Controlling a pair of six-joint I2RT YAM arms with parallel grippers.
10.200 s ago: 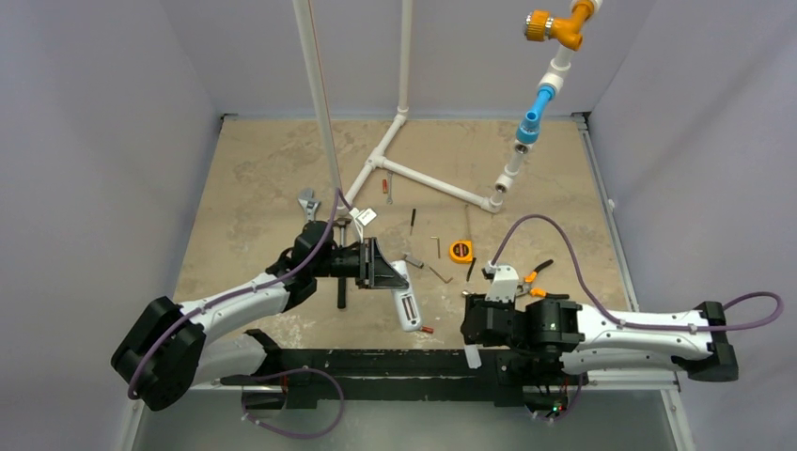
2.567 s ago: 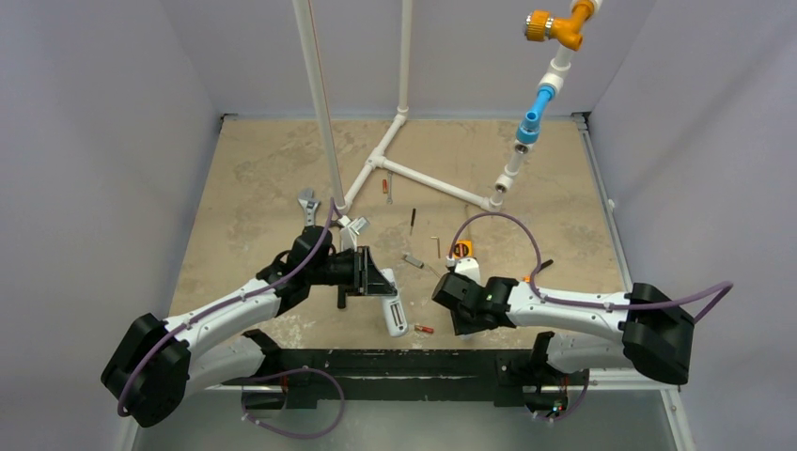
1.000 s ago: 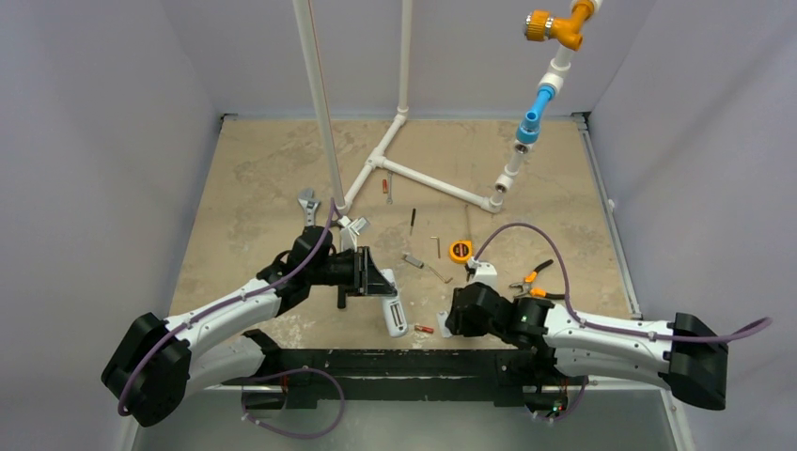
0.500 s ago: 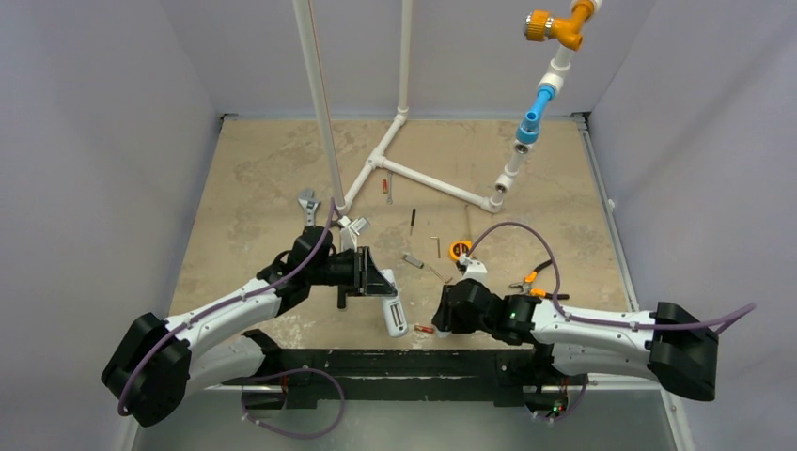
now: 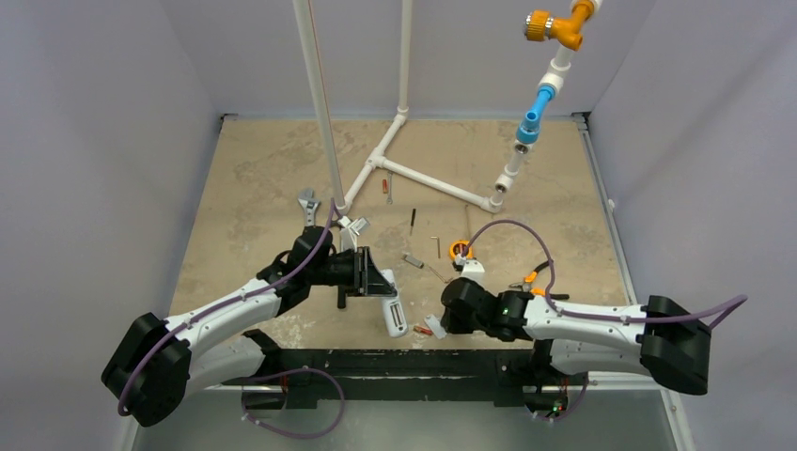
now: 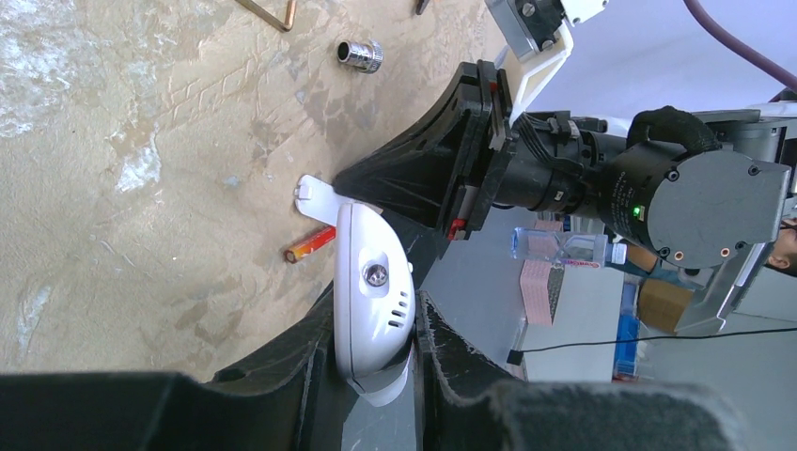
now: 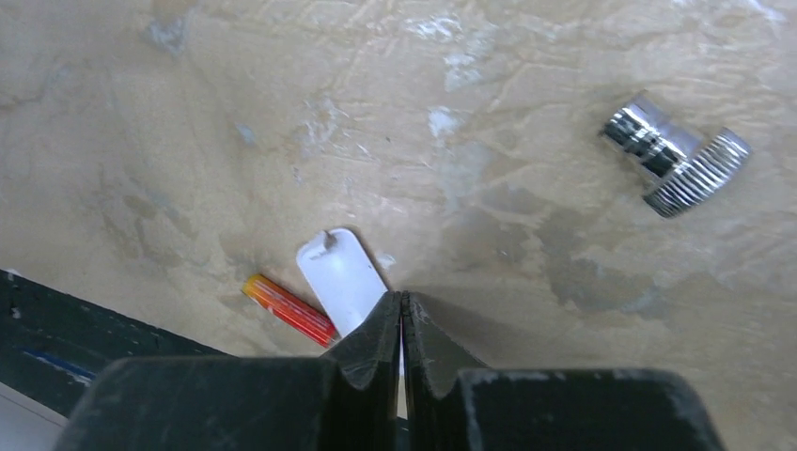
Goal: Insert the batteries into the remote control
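Note:
The white remote control (image 5: pixel 397 315) (image 6: pixel 374 291) is clamped between the fingers of my left gripper (image 5: pixel 374 277) (image 6: pixel 374 324), shut on it and holding it just above the table. One orange-red battery (image 5: pixel 425 330) (image 7: pixel 287 307) (image 6: pixel 310 244) lies on the table right of the remote. A small flat white cover (image 7: pixel 343 277) (image 6: pixel 315 199) lies beside it, face up. My right gripper (image 5: pixel 442 322) (image 7: pixel 401 299) is low over the cover's near end, jaws shut together, the cover not between them. Whether the tips touch the cover is unclear.
A chrome socket (image 7: pixel 672 155) (image 6: pixel 360 54) lies beyond the battery. Farther back are an orange tape measure (image 5: pixel 460 250), orange-handled pliers (image 5: pixel 531 279), a wrench (image 5: pixel 307 202) and a white pipe frame (image 5: pixel 414 174). A black rail (image 5: pixel 395 362) runs along the near edge.
My right gripper's jaws have gone from partly open to shut. The white cover now lies on the table at its tips, beside the battery. The left arm and remote have moved a little lower.

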